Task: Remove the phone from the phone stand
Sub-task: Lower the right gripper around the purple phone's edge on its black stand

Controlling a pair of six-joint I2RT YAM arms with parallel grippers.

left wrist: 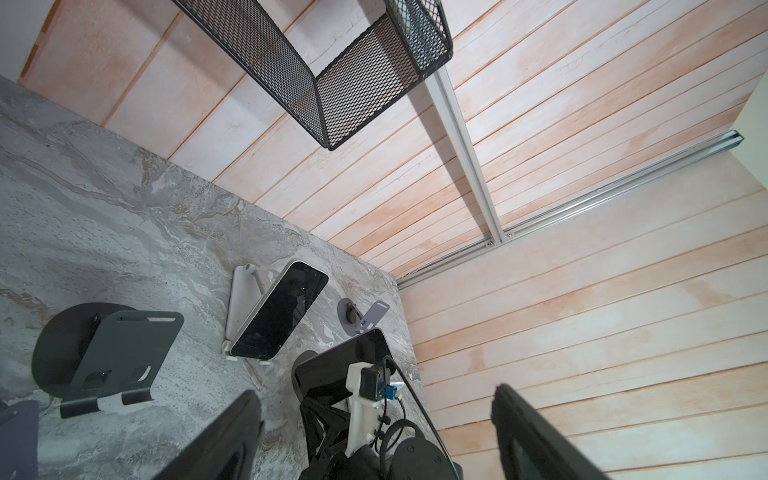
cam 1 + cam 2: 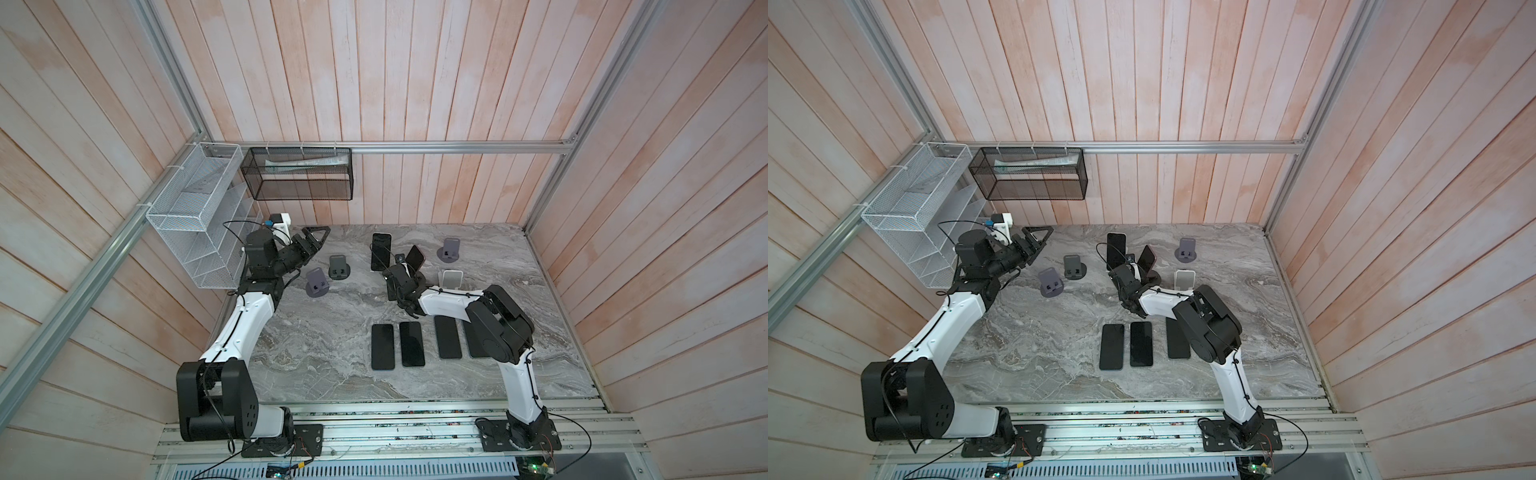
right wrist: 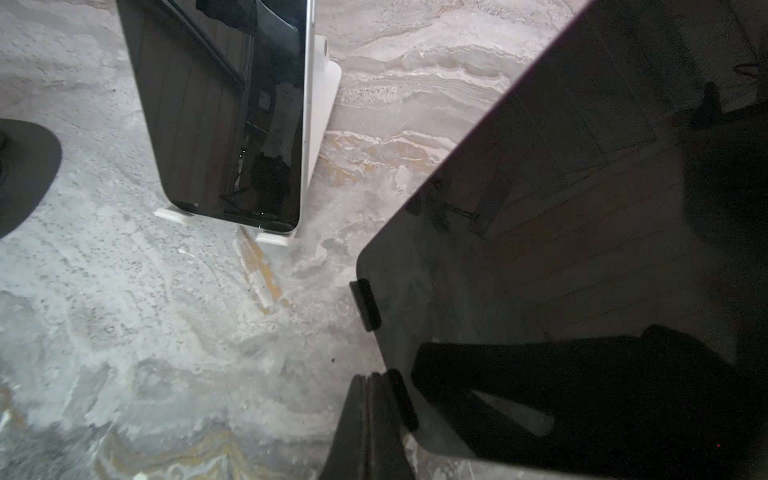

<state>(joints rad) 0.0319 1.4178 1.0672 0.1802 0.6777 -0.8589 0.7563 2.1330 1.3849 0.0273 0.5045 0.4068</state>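
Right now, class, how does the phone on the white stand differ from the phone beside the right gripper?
The phone on the white stand leans back in its cradle, untouched; the other phone rests on its stand beside the right gripper. The phone on the white stand sits square; the other phone cants sideways. Both show dark, blank screens.

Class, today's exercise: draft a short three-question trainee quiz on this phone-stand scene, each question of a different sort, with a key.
1. How many purple phone stands are in a top view?
2. True or false: the left gripper is shut on a phone.
3. The upright phone that no gripper touches rests on which stand? A purple, B white, C dark grey.
Key: 1. Two. 2. False: it is open and empty; the right gripper is closed beside the tilted phone. 3. B, the white stand.
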